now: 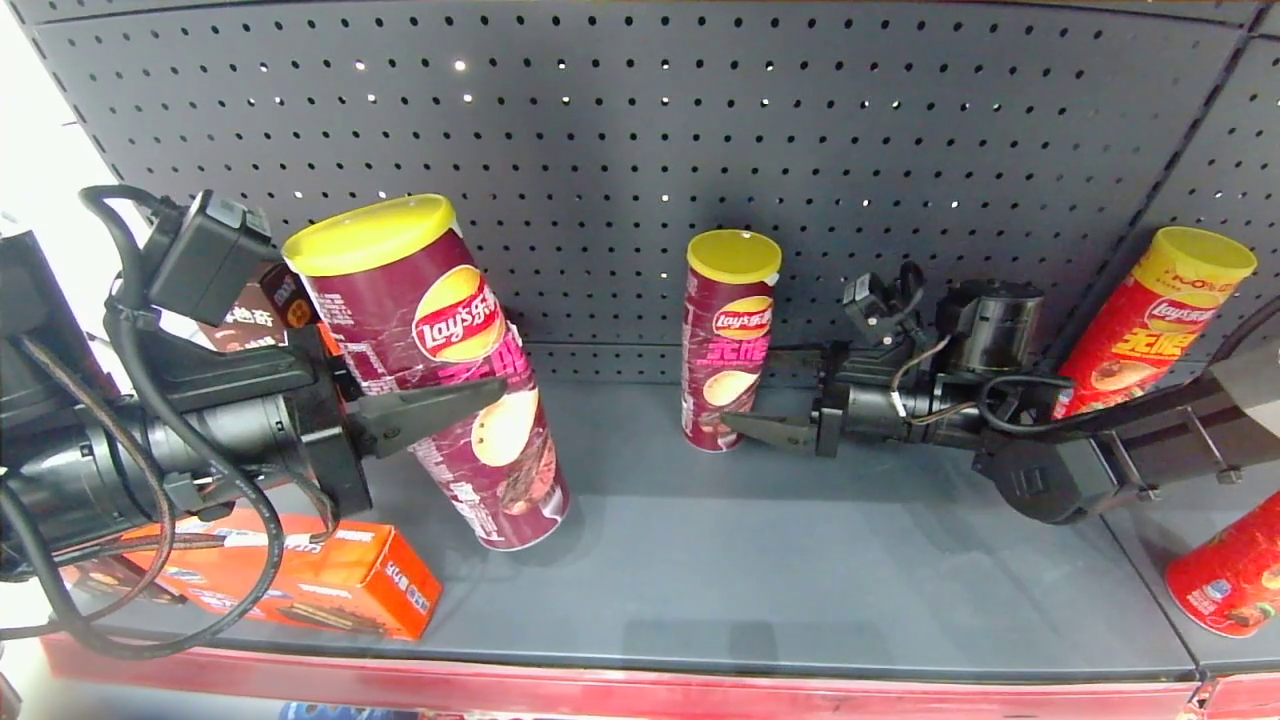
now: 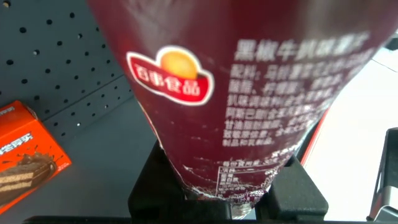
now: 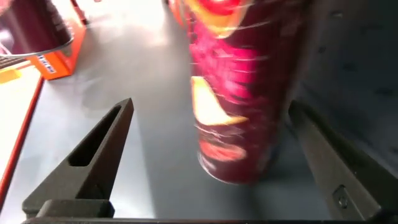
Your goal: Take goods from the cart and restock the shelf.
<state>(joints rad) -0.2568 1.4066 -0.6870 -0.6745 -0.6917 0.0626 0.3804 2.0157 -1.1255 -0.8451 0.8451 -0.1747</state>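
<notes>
On the shelf, head view: my left gripper, at 9 o'clock, is clamped on a purple can at mid-height, one finger lying across its printed front. The can is tilted, yellow lid toward 11 o'clock and base toward 5 o'clock, low over the shelf floor (I cannot tell whether the base touches it).

My right gripper comes in from 3 o'clock, near the middle of the scene. Its fingers are spread wide and grip nothing. They reach to either side of the second can, low on its body, with a clear gap at the near finger. This purple can also has a yellow lid. It stands upright on the shelf floor, close to the pegboard, which forms the back wall at 12 o'clock.

A red can with a yellow lid is at 3 o'clock, tilted, its top toward the pegboard. The arm covers its lower end. A second red can shows in part at 4 o'clock, cut off by the edge of the view.

An orange box lies flat at 7 o'clock, near the front lip of the shelf, below my left arm and just beside the base of the held can.
</notes>
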